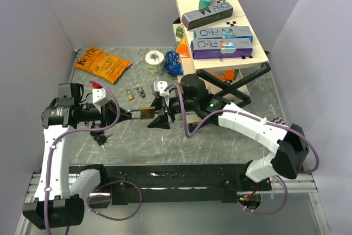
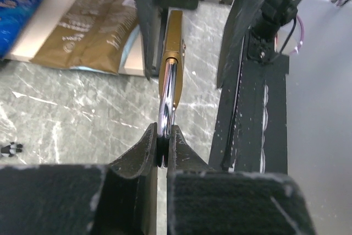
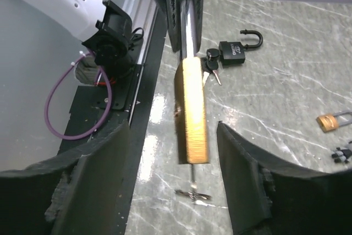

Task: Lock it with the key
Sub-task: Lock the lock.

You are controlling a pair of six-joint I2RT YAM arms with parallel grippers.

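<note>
so the left gripper [image 2: 164,141] is pinched tight on the shackle [image 2: 166,89], holding the brass padlock [image 3: 191,114] up off the table [image 3: 286,81]; right gripper [image 3: 170,130] has its fingers apart, one on each side of the body, not touching; the key [image 3: 192,193] seems to stick straight out of the end of the body, can't tell if it's seated; my worry is that a sloppy squeeze swivels the lock on that thin shackle grip, or knocks the key out

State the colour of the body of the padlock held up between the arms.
The padlock has a brass-gold body, clearest in the right wrist view.
</note>
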